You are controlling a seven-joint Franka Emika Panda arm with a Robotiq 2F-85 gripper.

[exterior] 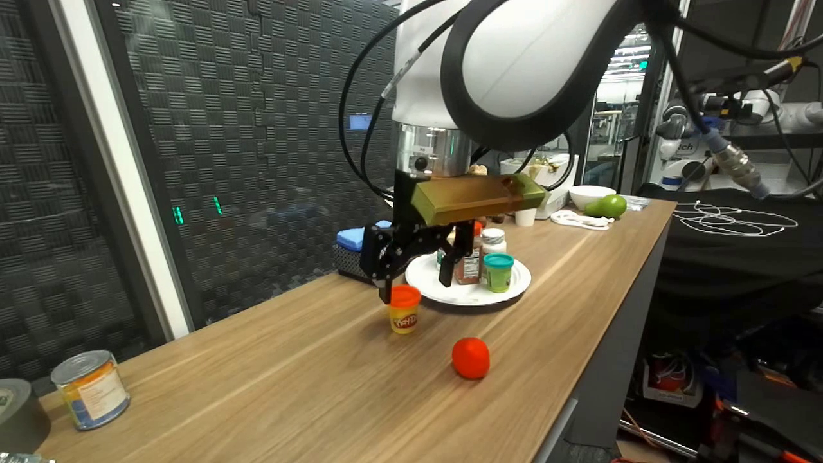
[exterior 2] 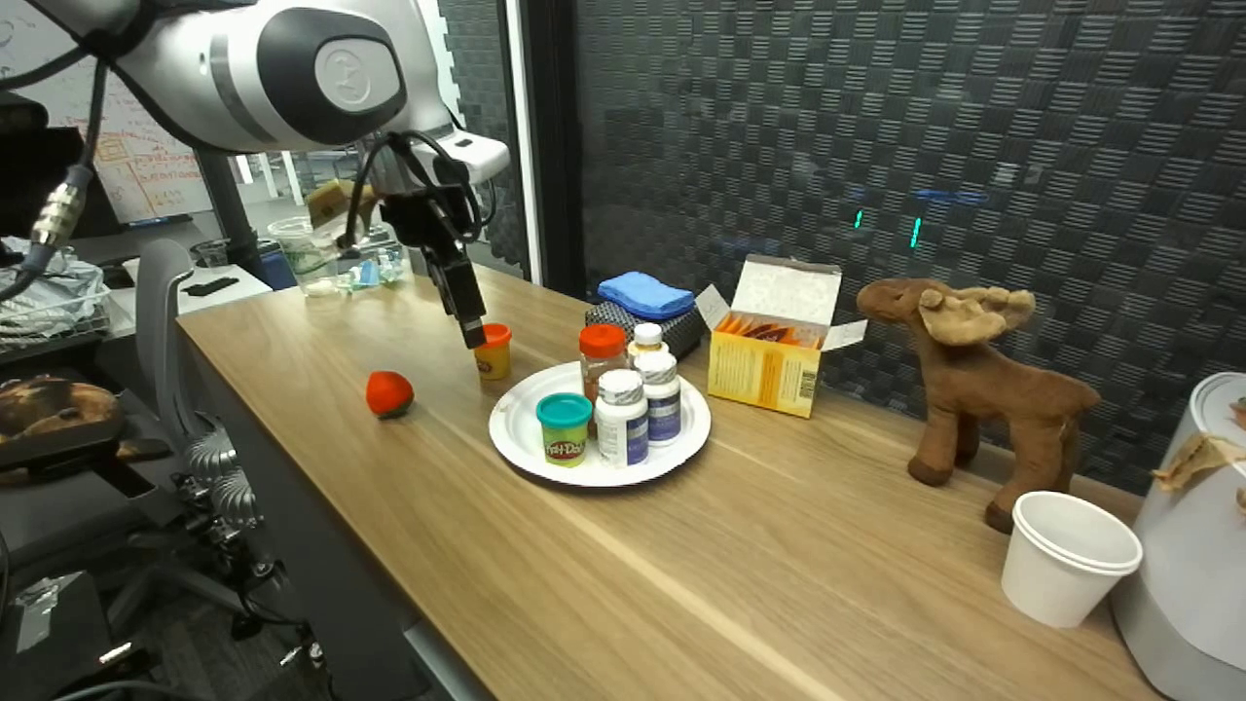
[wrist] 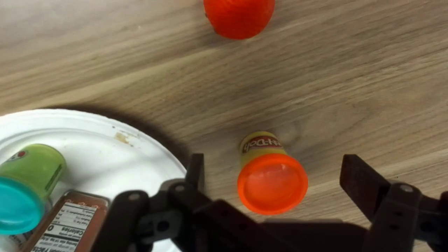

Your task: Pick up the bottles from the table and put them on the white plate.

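Plainly, the yellow tub [exterior: 404,319] stands upright, lid [exterior: 406,296] up.

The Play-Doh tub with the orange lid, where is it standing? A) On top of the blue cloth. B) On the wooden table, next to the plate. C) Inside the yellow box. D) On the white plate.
B, because the wrist view shows the Play-Doh tub on the wooden table, apart from the white plate.
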